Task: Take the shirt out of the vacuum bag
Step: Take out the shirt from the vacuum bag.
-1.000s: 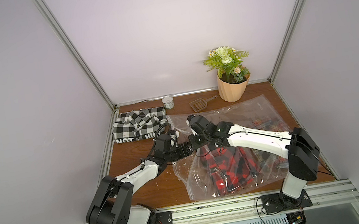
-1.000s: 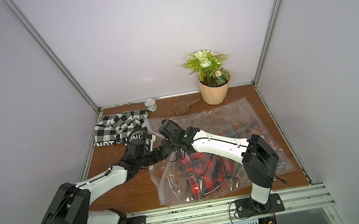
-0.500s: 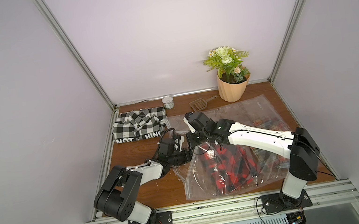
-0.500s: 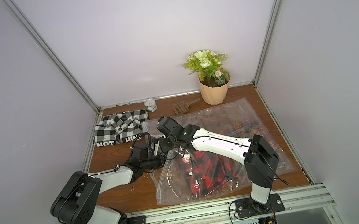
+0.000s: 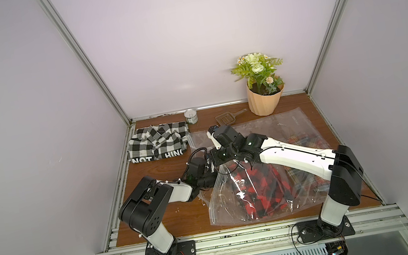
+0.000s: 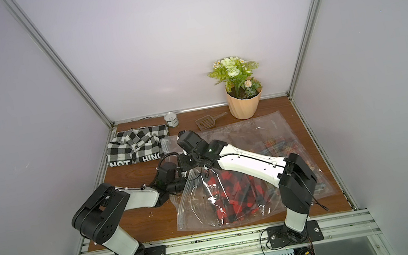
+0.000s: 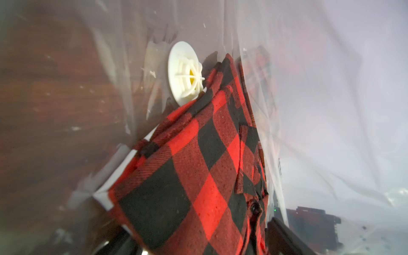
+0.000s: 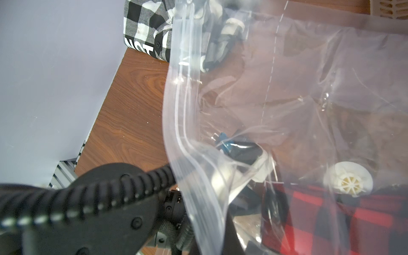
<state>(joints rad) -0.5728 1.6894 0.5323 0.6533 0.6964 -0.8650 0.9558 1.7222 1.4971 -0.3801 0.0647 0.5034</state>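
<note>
though the left gripper now sits inside the mouth of the vacuum bag, its jaws stand spread, one dark finger to each side of the near fold of the shirt, and i cannot tell whether either pad presses the cloth. the right gripper is pressed together on the bag's upper film beside the zip edge, holding it up off the table like a tent. a second ago the left arm lay stretched low along the table with its gripper just at the mouth; since then it has folded back, elbow raised, and turned to point in under the lifted film, while the bag has stayed held up in much the same peak. the red-and-black shirt is still wholly inside, its far corner up by the round white valve. i judge the opening step done and the grasp not yet made: closing on cloth alone, without catching film, looks like the next need.
</note>
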